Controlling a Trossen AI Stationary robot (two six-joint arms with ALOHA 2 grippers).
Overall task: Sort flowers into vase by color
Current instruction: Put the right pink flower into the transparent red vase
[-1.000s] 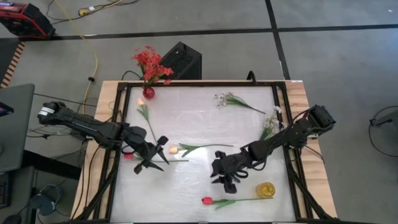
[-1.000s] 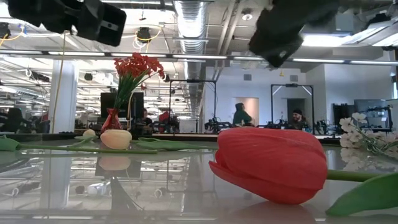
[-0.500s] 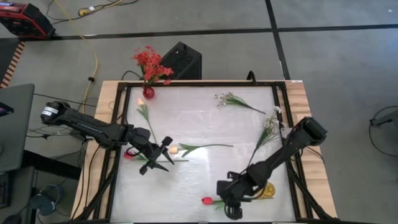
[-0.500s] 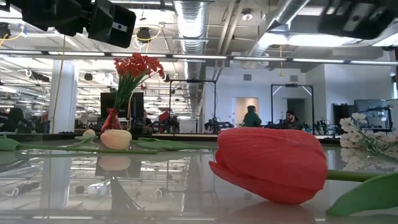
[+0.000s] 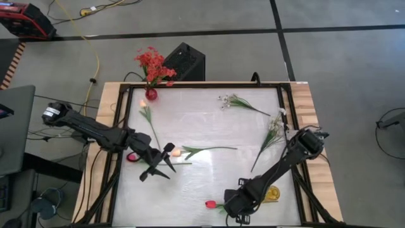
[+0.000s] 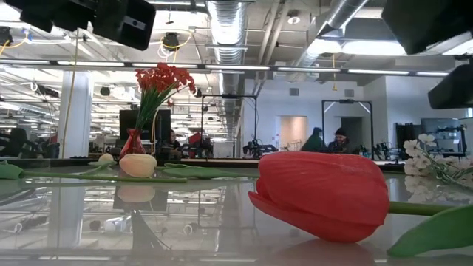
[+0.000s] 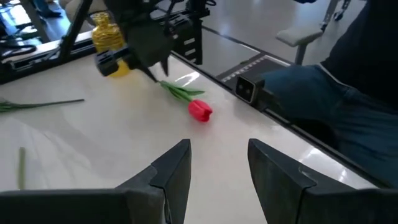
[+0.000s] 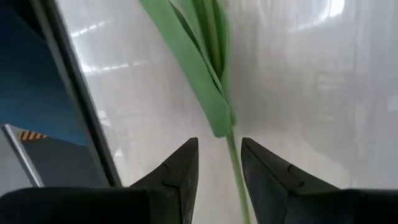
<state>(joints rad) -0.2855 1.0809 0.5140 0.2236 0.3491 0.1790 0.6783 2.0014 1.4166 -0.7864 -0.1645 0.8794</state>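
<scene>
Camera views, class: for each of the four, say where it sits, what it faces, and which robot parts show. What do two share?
High: overhead, facing down; both arms, left gripper, right gripper.
Low: tabletop level, facing the room; dark arm parts at top.
Left wrist: faces the red tulip, own fingers below.
Right wrist: faces down at a green stem between its fingers.
Shared: the red tulip, high, low and left wrist.

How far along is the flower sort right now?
Done: red clustered blooms stand in the red vase. In hand: the right gripper, open, is over the red tulip's stem. Left: that red tulip, the pale orange bud and white sprigs lie loose.
</scene>
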